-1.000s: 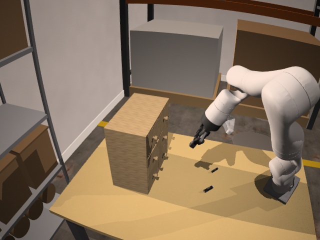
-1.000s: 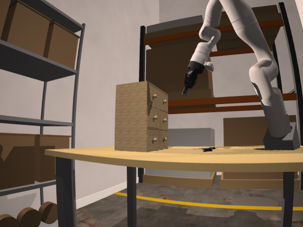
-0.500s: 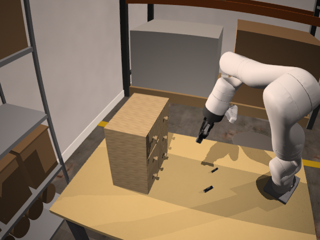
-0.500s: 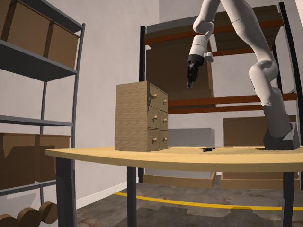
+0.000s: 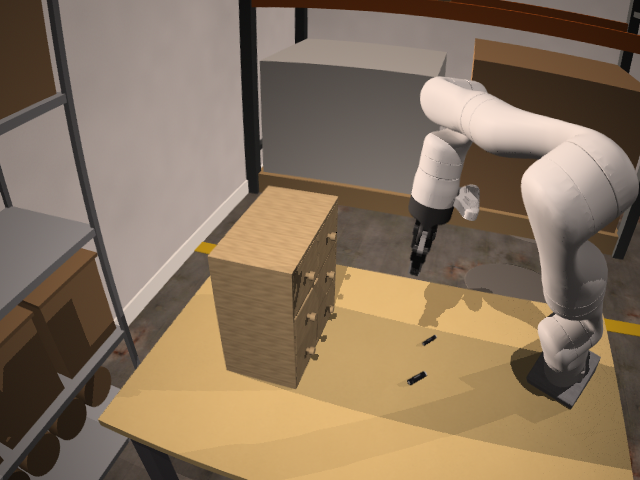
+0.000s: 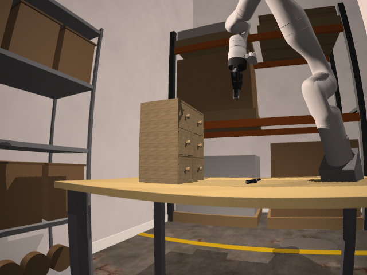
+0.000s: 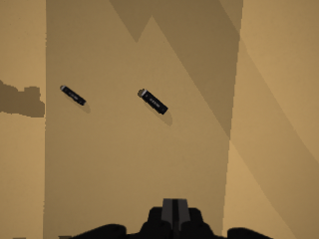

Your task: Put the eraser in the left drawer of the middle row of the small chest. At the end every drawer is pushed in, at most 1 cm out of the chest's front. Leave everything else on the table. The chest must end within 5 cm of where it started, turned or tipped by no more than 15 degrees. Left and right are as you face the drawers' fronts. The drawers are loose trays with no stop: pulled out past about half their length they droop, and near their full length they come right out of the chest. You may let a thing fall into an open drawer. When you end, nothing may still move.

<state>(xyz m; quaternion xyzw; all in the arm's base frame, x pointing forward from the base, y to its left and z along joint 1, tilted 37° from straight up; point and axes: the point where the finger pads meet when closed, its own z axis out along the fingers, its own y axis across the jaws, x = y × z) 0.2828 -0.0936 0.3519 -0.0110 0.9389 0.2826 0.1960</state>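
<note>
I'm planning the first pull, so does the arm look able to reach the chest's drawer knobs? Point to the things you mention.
Probably yes: the gripper (image 5: 415,272) (image 6: 235,98) (image 7: 174,215) is shut and empty, and nothing stands between it and the chest (image 5: 273,227) (image 6: 158,142)'s knobs, though it would likely need to open and turn.

The jaws (image 5: 415,271) (image 6: 235,98) have swung to point nearly straight down.
</note>
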